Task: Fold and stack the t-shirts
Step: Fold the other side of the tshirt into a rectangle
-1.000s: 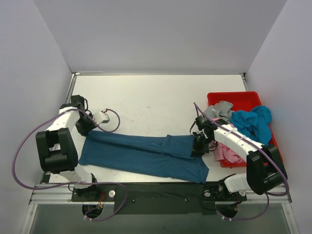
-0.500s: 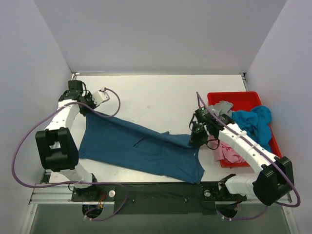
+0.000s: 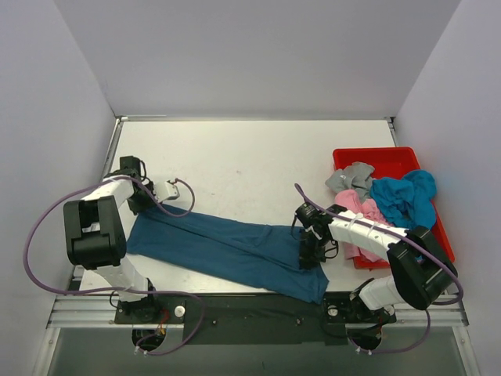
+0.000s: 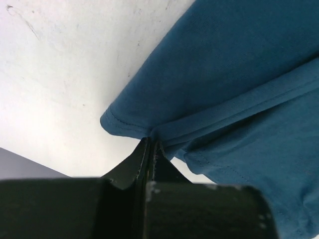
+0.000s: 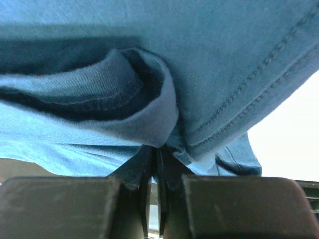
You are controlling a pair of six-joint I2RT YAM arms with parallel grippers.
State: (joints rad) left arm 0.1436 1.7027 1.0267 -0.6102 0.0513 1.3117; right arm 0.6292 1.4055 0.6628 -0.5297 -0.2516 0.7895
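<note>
Dark teal t-shirt (image 3: 227,247) stretches between left tool (image 3: 143,207) and right tool (image 3: 308,253), both clamped on it.

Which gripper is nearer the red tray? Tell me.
Right. The right gripper pinches the teal shirt just left of the tray; the left gripper pinches it across the table.

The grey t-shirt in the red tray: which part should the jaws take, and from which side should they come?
Grip a raised fold near the middle of the grey t-shirt, coming straight down from above. It lies crumpled at the far left corner of the red tray, uncovered, and the tray wall would likely block a low sideways approach.
</note>
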